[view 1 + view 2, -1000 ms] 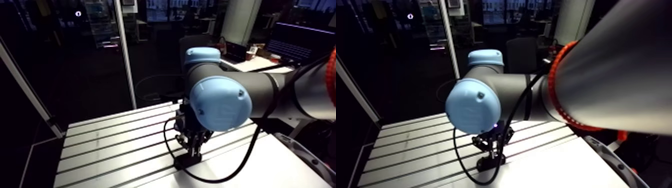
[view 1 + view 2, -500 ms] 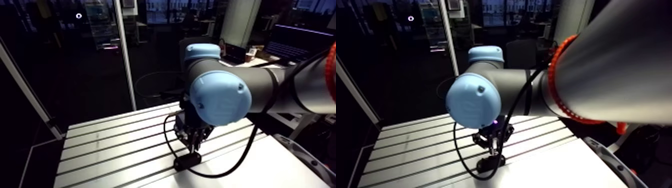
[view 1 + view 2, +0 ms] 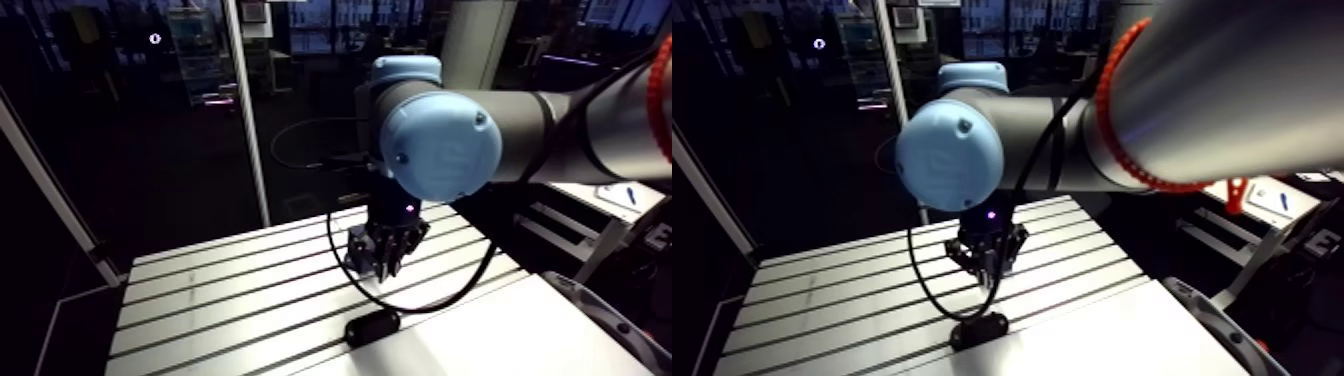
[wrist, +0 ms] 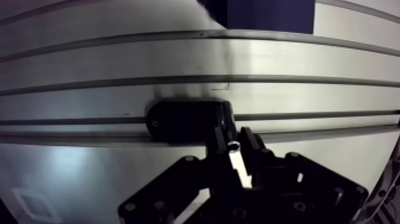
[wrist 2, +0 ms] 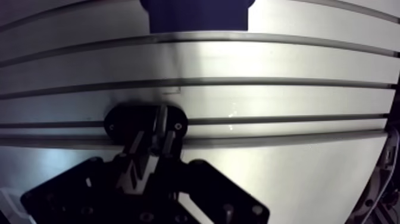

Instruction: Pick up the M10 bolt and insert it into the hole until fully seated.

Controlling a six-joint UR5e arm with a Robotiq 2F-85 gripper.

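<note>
While the silver M10 bolt is clamped by the black two-finger gripper, it should be centred over the near black oval block.

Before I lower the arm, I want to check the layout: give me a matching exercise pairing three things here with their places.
Things:
1. gripper
2. M10 bolt
3. black block

Places:
A. lying on the table
B. hovering above the block
C. clamped in the gripper

Pairs: 1-B, 2-C, 3-A
</note>
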